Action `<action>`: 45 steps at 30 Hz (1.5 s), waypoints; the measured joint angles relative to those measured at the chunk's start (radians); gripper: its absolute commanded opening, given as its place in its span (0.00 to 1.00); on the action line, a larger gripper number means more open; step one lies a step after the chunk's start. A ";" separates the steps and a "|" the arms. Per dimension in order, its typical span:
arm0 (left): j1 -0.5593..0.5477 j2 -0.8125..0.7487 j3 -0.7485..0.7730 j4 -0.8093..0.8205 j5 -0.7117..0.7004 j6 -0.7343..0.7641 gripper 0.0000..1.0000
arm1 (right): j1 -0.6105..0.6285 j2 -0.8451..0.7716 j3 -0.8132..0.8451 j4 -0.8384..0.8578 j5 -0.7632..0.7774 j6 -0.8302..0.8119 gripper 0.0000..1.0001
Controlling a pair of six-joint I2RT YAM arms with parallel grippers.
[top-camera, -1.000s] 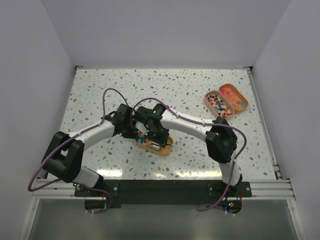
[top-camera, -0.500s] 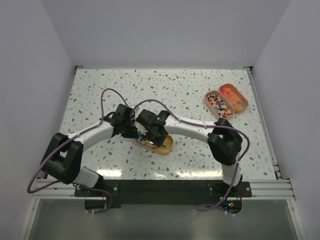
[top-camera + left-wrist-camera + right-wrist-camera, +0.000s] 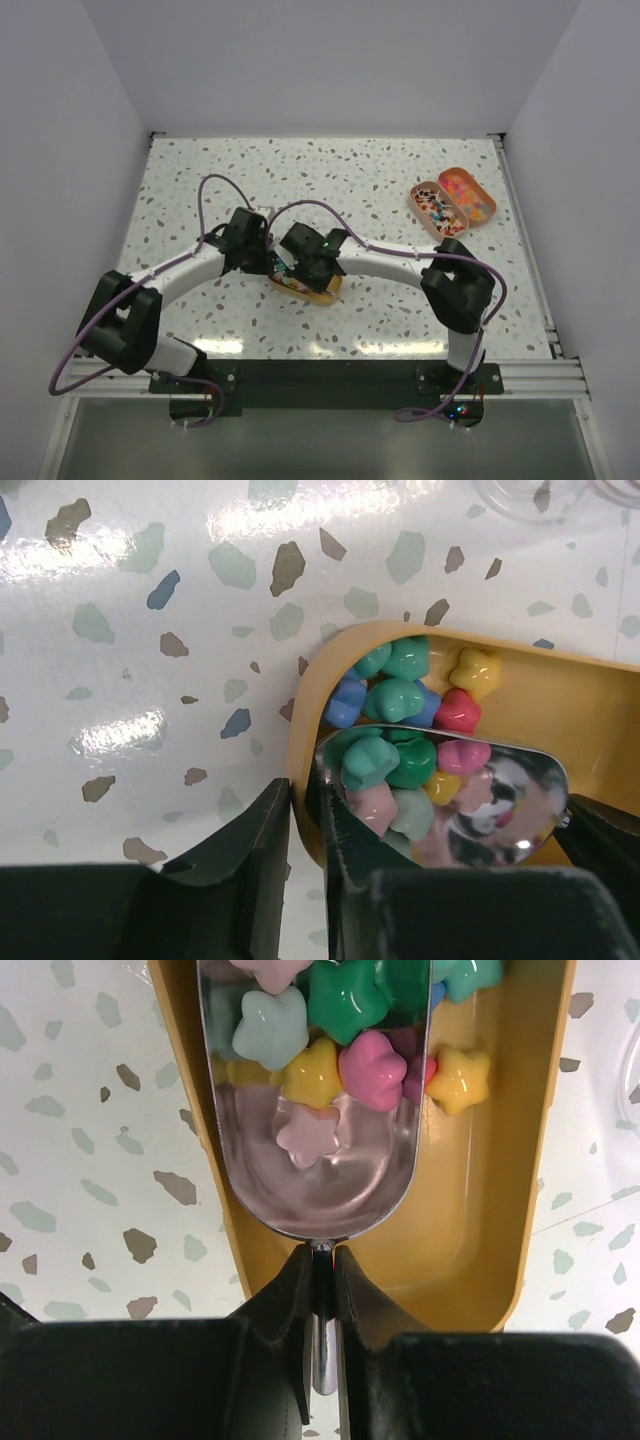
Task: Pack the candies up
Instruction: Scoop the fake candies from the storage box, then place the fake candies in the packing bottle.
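A yellow oval tray (image 3: 322,293) lies in the middle of the table and holds star-shaped candies (image 3: 400,695) in green, teal, blue, pink and yellow. My left gripper (image 3: 300,815) is shut on the tray's rim (image 3: 300,770), one finger inside and one outside. My right gripper (image 3: 320,1275) is shut on the thin handle of a metal scoop (image 3: 315,1185). The scoop lies low in the tray (image 3: 490,1210), its bowl holding several candies (image 3: 345,1000). In the top view both grippers (image 3: 268,262) (image 3: 305,272) meet over the tray and hide most of it.
Two oval tins stand at the back right, a tan one (image 3: 437,208) with dark and mixed sweets and an orange one (image 3: 468,193) with bright sweets. A clear round container (image 3: 530,490) sits just beyond the yellow tray. White walls close in the table.
The right gripper and scoop moved left and lower into the tray's candy pile. The tray and left gripper shifted slightly left.
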 measured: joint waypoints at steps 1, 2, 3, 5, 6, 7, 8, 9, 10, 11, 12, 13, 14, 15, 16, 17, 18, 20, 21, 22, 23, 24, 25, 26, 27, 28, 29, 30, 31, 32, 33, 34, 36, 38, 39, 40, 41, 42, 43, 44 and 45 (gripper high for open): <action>-0.001 -0.007 0.000 0.000 0.000 -0.001 0.26 | -0.002 0.000 -0.005 0.006 0.002 -0.002 0.00; -0.001 -0.015 0.000 0.000 0.001 -0.002 0.27 | -0.005 -0.003 -0.010 0.013 0.001 -0.003 0.00; -0.001 -0.023 0.000 0.000 0.001 -0.002 0.28 | -0.007 -0.007 -0.016 0.022 0.002 -0.006 0.00; 0.000 -0.045 0.000 0.001 0.002 -0.003 0.32 | -0.014 -0.016 -0.031 0.041 0.002 -0.007 0.00; 0.001 -0.056 0.000 0.003 0.005 -0.004 0.33 | -0.018 -0.020 -0.037 0.048 0.002 -0.008 0.00; 0.003 -0.067 0.000 0.007 0.006 -0.008 0.34 | -0.023 -0.025 -0.042 0.052 0.003 -0.008 0.00; 0.006 -0.078 0.000 0.012 0.011 -0.012 0.37 | -0.027 -0.030 -0.048 0.055 0.004 -0.010 0.00; 0.010 -0.089 0.000 0.019 0.013 -0.018 0.38 | -0.031 -0.034 -0.052 0.054 0.006 -0.011 0.00; 0.016 -0.098 0.000 0.024 0.016 -0.019 0.39 | -0.035 -0.039 -0.054 0.052 0.008 -0.012 0.00; 0.025 -0.110 0.000 0.029 0.018 -0.021 0.41 | -0.039 -0.042 -0.054 0.050 0.010 -0.014 0.00; 0.035 -0.122 0.000 0.034 0.020 -0.023 0.43 | -0.042 -0.046 -0.055 0.048 0.013 -0.018 0.00; 0.047 -0.135 0.000 0.040 0.020 -0.026 0.44 | -0.044 -0.051 -0.056 0.045 0.018 -0.021 0.00; 0.054 -0.145 0.000 0.044 0.020 -0.027 0.46 | -0.046 -0.056 -0.056 0.041 0.023 -0.024 0.00; 0.065 -0.158 0.000 0.048 0.020 -0.027 0.47 | -0.048 -0.064 -0.057 0.035 0.027 -0.028 0.00; 0.074 -0.172 0.000 0.052 0.020 -0.028 0.48 | -0.050 -0.072 -0.057 0.029 0.029 -0.031 0.00; 0.082 -0.185 0.000 0.054 0.019 -0.028 0.50 | -0.052 -0.081 -0.057 0.024 0.029 -0.034 0.00; 0.092 -0.199 0.000 0.055 0.019 -0.028 0.52 | -0.054 -0.090 -0.057 0.021 0.029 -0.038 0.00; 0.111 -0.222 0.000 0.060 0.018 -0.028 0.57 | -0.056 -0.104 -0.057 0.013 0.029 -0.045 0.00; 0.119 -0.230 0.000 0.061 0.013 -0.029 0.60 | -0.058 -0.111 -0.057 0.009 0.028 -0.048 0.00; 0.127 -0.239 -0.001 0.061 0.006 -0.028 0.66 | -0.060 -0.117 -0.057 0.003 0.028 -0.052 0.00; 0.134 -0.248 -0.002 0.061 -0.002 -0.027 0.68 | -0.061 -0.124 -0.056 -0.006 0.028 -0.054 0.00; 0.138 -0.257 -0.004 0.060 -0.012 -0.027 0.71 | -0.061 -0.129 -0.055 -0.016 0.028 -0.056 0.00; 0.140 -0.266 -0.005 0.058 -0.023 -0.027 0.73 | -0.064 -0.135 -0.053 -0.028 0.028 -0.057 0.00; 0.143 -0.274 -0.005 0.056 -0.032 -0.026 0.79 | -0.067 -0.141 -0.048 -0.043 0.028 -0.060 0.00; 0.143 -0.282 -0.005 0.054 -0.048 -0.023 0.81 | -0.069 -0.146 -0.043 -0.056 0.028 -0.063 0.00; 0.143 -0.291 -0.005 0.050 -0.063 -0.018 0.88 | -0.075 -0.153 -0.037 -0.068 0.028 -0.065 0.00; 0.143 -0.301 -0.005 0.045 -0.082 -0.013 0.91 | -0.081 -0.160 -0.028 -0.080 0.029 -0.069 0.00; 0.143 -0.313 -0.005 0.037 -0.101 -0.011 0.94 | -0.089 -0.167 -0.019 -0.093 0.030 -0.072 0.00; 0.143 -0.325 -0.005 0.030 -0.115 -0.008 0.99 | -0.099 -0.174 -0.007 -0.106 0.031 -0.078 0.00; 0.143 -0.343 -0.005 0.021 -0.132 0.003 1.00 | -0.110 -0.181 0.005 -0.118 0.035 -0.083 0.00; 0.143 -0.362 -0.005 0.015 -0.148 0.009 1.00 | -0.123 -0.188 0.018 -0.130 0.039 -0.090 0.00; 0.143 -0.382 -0.005 0.011 -0.164 0.015 1.00 | -0.136 -0.195 0.031 -0.144 0.047 -0.097 0.00; 0.143 -0.435 -0.005 0.003 -0.204 0.034 1.00 | -0.161 -0.206 0.056 -0.164 0.065 -0.109 0.00; 0.143 -0.481 -0.012 0.010 -0.234 0.040 1.00 | -0.181 -0.209 0.083 -0.187 0.088 -0.125 0.00; 0.143 -0.507 -0.023 0.020 -0.248 0.044 1.00 | -0.191 -0.208 0.097 -0.201 0.104 -0.136 0.00; 0.143 -0.531 -0.037 0.033 -0.261 0.046 1.00 | -0.198 -0.207 0.112 -0.220 0.121 -0.147 0.00; 0.144 -0.548 -0.049 0.036 -0.270 0.050 1.00 | -0.204 -0.205 0.128 -0.238 0.137 -0.157 0.00; 0.144 -0.554 -0.052 0.034 -0.280 0.052 1.00 | -0.208 -0.203 0.143 -0.254 0.154 -0.168 0.00; 0.144 -0.553 -0.052 0.032 -0.294 0.052 1.00 | -0.210 -0.198 0.162 -0.274 0.172 -0.179 0.00; 0.144 -0.548 -0.052 0.033 -0.307 0.052 1.00 | -0.211 -0.191 0.179 -0.287 0.187 -0.188 0.00; 0.144 -0.543 -0.052 0.031 -0.319 0.052 1.00 | -0.211 -0.180 0.196 -0.298 0.201 -0.197 0.00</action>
